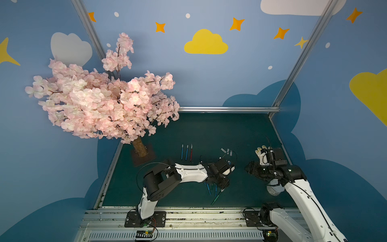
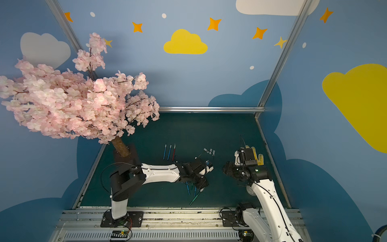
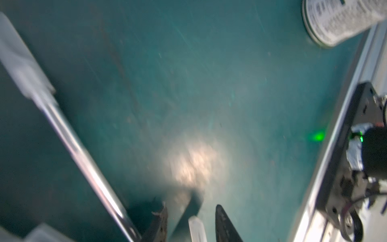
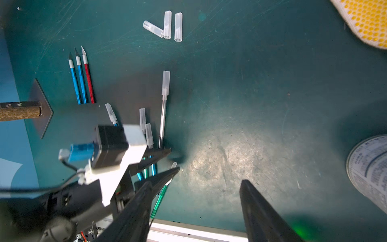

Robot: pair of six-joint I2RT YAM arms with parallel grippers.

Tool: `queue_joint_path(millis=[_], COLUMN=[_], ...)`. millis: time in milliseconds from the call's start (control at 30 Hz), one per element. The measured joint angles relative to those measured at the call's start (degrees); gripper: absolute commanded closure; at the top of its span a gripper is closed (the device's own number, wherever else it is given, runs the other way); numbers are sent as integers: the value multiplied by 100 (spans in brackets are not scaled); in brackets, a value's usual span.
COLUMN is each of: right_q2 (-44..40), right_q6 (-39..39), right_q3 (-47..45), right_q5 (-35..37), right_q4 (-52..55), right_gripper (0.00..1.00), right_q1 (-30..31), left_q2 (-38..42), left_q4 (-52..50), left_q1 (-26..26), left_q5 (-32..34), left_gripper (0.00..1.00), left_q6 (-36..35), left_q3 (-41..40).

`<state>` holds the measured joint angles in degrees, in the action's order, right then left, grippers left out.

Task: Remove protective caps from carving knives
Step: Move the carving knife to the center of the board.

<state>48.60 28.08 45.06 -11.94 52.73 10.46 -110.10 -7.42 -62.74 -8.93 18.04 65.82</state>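
My left gripper (image 3: 191, 206) hangs low over the mat, jaws open. A translucent protective cap (image 3: 196, 229) sits between its fingers with a gap on each side. That cap is on a green carving knife (image 4: 160, 199) lying on the mat. In a top view the left gripper (image 1: 223, 187) is over a pile of capped knives (image 4: 146, 130). A whitish capped knife (image 4: 163, 117) lies beside them. Three uncapped knives (image 1: 186, 152) lie in a row further back, with three loose caps (image 4: 167, 26) to their right. My right gripper (image 4: 196, 182) is open and empty, to the right of the left one.
A white labelled can (image 4: 368, 167) stands under the right arm near the front right. A yellow-dotted glove (image 4: 366, 21) lies at the far right. The blossom tree (image 1: 100, 104) on its base plate (image 1: 143, 156) fills the back left. A metal rail (image 1: 188, 215) runs along the front edge.
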Motion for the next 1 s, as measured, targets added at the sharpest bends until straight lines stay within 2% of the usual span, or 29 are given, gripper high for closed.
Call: queue_joint_path(millis=[233, 367, 733, 1000], right_q2=[-37, -39, -39, -39], right_q6=[-35, -59, -114, -116], right_q3=[0, 0, 0, 0], right_q5=[-166, -234, -275, -278], right_q4=[-98, -136, -151, -153], right_gripper=[33, 33, 33, 33], right_q1=[-2, -2, -4, -4], left_q2=[953, 1228, 1045, 730], left_q4=[-302, -623, -1532, -1797], left_q1=[-380, -588, -1014, -1095], left_q5=[192, 466, 1290, 1502], left_gripper=[63, 63, 67, 69], left_q6=[118, 326, 1058, 1239], left_q3=[-409, -461, -437, -367])
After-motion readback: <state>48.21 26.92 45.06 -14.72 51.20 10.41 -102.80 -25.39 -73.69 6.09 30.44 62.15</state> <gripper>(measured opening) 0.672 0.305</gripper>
